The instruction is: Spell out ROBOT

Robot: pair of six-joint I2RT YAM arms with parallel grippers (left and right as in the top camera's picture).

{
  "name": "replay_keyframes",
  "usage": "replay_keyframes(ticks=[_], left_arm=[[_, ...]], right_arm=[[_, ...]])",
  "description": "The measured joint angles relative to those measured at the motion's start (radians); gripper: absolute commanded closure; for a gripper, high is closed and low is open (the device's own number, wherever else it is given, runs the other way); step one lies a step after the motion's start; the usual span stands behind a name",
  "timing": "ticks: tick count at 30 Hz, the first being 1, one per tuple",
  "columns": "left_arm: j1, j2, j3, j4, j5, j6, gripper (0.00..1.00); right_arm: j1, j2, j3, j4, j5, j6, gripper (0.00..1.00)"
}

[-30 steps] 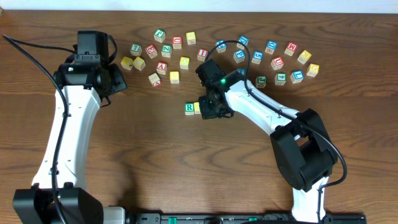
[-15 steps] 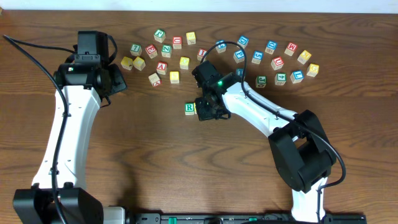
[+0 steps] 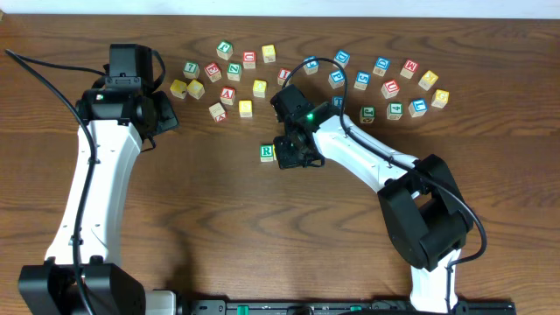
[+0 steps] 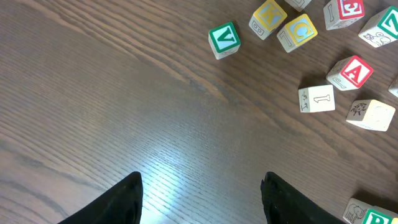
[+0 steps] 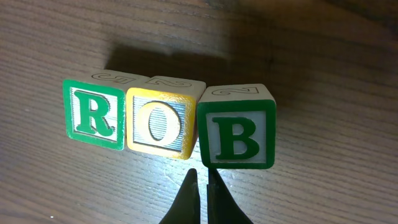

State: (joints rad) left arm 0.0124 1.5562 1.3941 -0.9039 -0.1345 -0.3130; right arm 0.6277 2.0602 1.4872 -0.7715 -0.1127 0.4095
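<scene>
Whereas the right gripper [image 5: 202, 185] stood slightly farther toward the right edge one second ago, it now sits closer to the R block [image 5: 93, 121]. From overhead it hides most of the O block [image 5: 158, 124] and all of the B block [image 5: 238, 138]. The wrist view shows R, O, B touching in a row near the tabletop [image 3: 219, 227] centre. Right fingers are pressed together, holding nothing. The left gripper [image 4: 202, 202] is partly open and empty, near loose letter blocks [image 3: 260, 87] along the far edge.
</scene>
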Motion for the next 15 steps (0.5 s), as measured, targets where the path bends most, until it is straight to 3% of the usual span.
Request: replay_keyframes(ticks=[15], left_arm=[[0.000,0.000,0.000,-0.002,0.000,0.000,0.40]], right_arm=[[-0.021,-0.026,0.000,-0.003,-0.019,0.000,0.99]])
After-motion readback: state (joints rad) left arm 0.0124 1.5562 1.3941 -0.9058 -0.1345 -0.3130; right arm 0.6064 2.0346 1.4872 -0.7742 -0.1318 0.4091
